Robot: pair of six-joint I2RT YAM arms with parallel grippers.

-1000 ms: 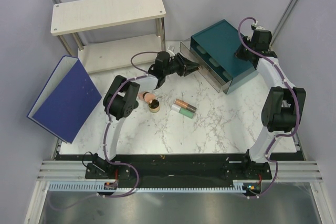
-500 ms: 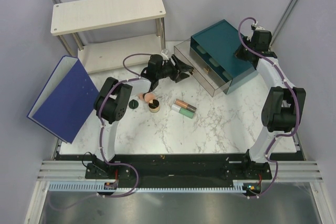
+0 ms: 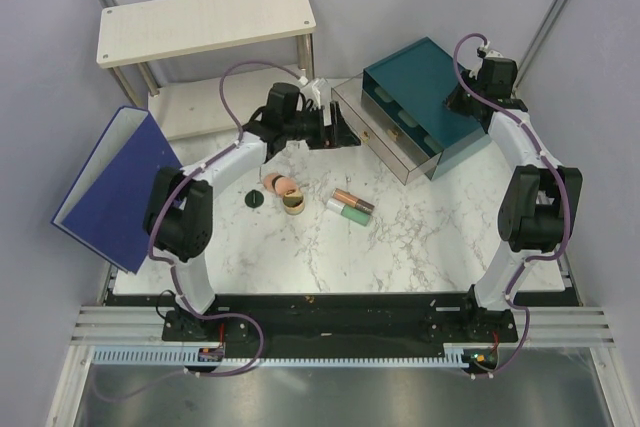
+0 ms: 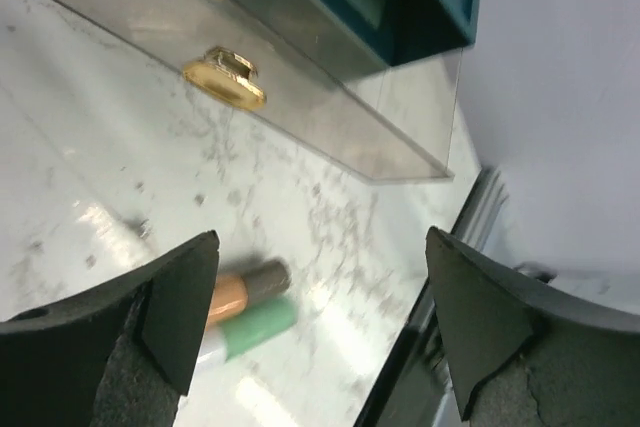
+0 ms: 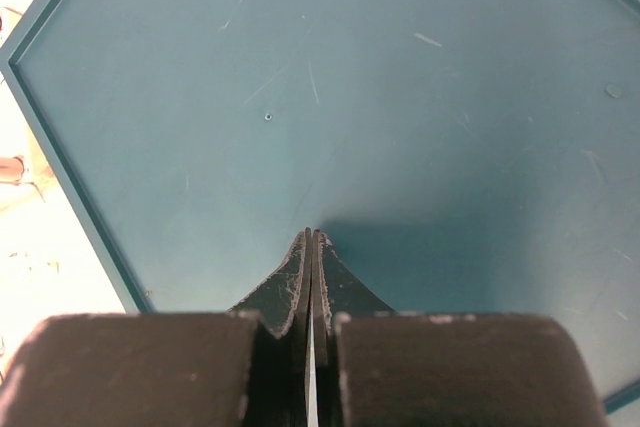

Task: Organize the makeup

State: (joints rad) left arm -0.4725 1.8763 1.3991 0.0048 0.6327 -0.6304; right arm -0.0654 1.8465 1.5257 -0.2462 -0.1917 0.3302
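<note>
The makeup lies loose on the white marble tabletop (image 3: 420,237), mid-table between my arms. Two peach-pink round compacts (image 3: 280,185) sit together, a dark green round lid (image 3: 255,200) is just left of them, and a gold-rimmed round tin (image 3: 294,204) is just beside them. The copper-black tube (image 3: 352,198) and mint-green tube (image 3: 348,211) lie side by side to the right. None is yet in the clear acrylic drawer (image 3: 375,137), which stands out of the teal drawer box (image 3: 425,82), I judge to receive them. My left gripper (image 3: 340,132) hangs near the drawer's gold knob (image 4: 225,77), jaws spread wide, holding nothing. My right gripper (image 5: 310,237) is pinched closed and empty over the box top, probably bracing it, though I cannot tell whether it touches.
</note>
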